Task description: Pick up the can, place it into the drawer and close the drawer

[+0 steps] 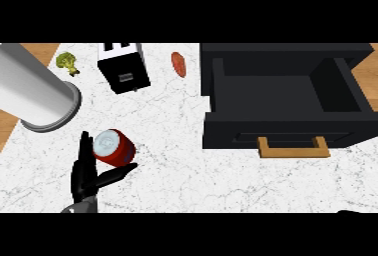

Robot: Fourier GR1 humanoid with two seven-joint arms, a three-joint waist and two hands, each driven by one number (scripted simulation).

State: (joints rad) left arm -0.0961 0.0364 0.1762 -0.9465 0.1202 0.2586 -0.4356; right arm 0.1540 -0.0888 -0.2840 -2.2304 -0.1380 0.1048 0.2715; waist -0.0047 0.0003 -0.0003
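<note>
A red can point(116, 148) with a silver top lies tilted on the white marble counter point(184, 175), left of centre. My left hand point(86, 176) is right beside it, with straight fingers rising along the can's left side and the thumb reaching out under its lower edge. The hand is open, not closed round the can. At the right stands the black drawer point(284, 132), pulled open, with a wooden handle point(293, 149) on its front and a dark, bare inside. Only a dark sliver of my right hand point(350, 212) shows at the lower right edge.
A large silver cylinder point(37, 92) lies at the left, close above the can. Behind it are a piece of broccoli point(68, 62), a black and white toaster point(123, 69) and a reddish oval item point(178, 64). Bare marble lies between the can and the drawer.
</note>
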